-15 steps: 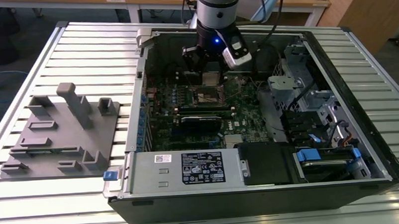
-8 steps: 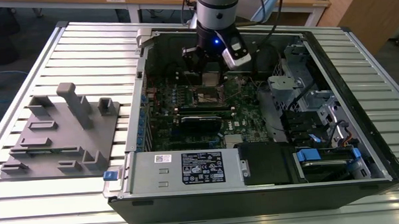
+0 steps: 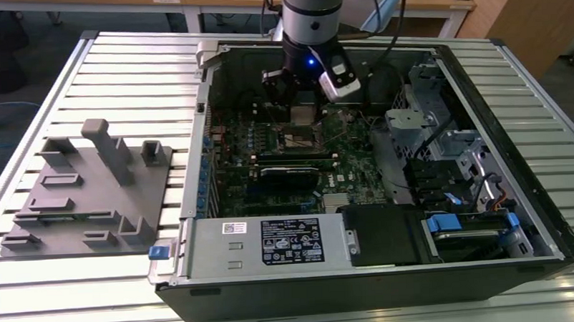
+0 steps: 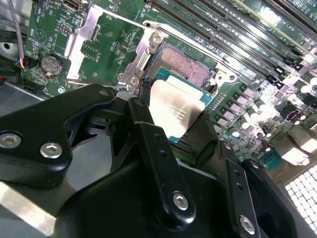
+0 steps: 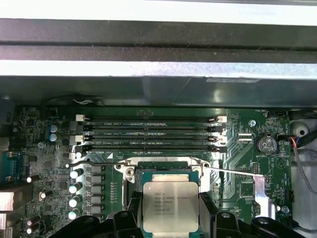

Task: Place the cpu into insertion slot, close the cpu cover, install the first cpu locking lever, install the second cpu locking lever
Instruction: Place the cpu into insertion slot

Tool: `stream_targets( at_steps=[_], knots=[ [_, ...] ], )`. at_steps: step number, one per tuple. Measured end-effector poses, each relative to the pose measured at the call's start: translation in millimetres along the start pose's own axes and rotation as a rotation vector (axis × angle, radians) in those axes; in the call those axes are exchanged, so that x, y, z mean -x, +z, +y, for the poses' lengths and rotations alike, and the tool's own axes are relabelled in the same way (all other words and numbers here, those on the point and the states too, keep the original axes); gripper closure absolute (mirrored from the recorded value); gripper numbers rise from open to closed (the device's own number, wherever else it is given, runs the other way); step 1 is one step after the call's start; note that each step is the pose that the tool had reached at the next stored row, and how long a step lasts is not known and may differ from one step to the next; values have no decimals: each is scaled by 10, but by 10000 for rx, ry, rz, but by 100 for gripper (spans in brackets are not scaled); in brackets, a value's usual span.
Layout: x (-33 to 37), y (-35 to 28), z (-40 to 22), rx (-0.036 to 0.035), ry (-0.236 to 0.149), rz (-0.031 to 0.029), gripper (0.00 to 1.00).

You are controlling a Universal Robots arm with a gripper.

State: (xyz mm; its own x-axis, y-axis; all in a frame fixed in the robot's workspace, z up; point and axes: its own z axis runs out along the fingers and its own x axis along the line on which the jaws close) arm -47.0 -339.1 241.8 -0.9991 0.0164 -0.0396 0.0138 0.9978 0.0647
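My gripper (image 3: 304,109) is shut on the cpu (image 3: 305,117), a flat silver-topped square held by its two side edges. In both wrist views the cpu (image 4: 176,111) (image 5: 171,206) hangs just above the insertion slot (image 4: 187,63) (image 5: 166,172), clear of its silvery rim. The slot (image 3: 303,139) lies bare, its dark contact field showing. Swung open, the cpu cover (image 4: 79,42) stands tilted up above the green board beside the slot. One black finger (image 4: 143,124) presses each side of the chip. A thin metal lever (image 5: 233,172) sticks out from the slot's edge.
The motherboard sits inside an open black computer case (image 3: 518,217) on a slatted metal table (image 3: 122,81). Memory slots (image 5: 148,133) run beside the socket. A grey fixture block (image 3: 87,189) stands at the exterior view's left. A power supply (image 3: 270,240) and drive bays fill the case front.
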Motion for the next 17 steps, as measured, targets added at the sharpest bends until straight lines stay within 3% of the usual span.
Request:
stream_targets(
  at_steps=[17],
  knots=[
    [-8,81,-5,0,-1,-12,46]
  ],
)
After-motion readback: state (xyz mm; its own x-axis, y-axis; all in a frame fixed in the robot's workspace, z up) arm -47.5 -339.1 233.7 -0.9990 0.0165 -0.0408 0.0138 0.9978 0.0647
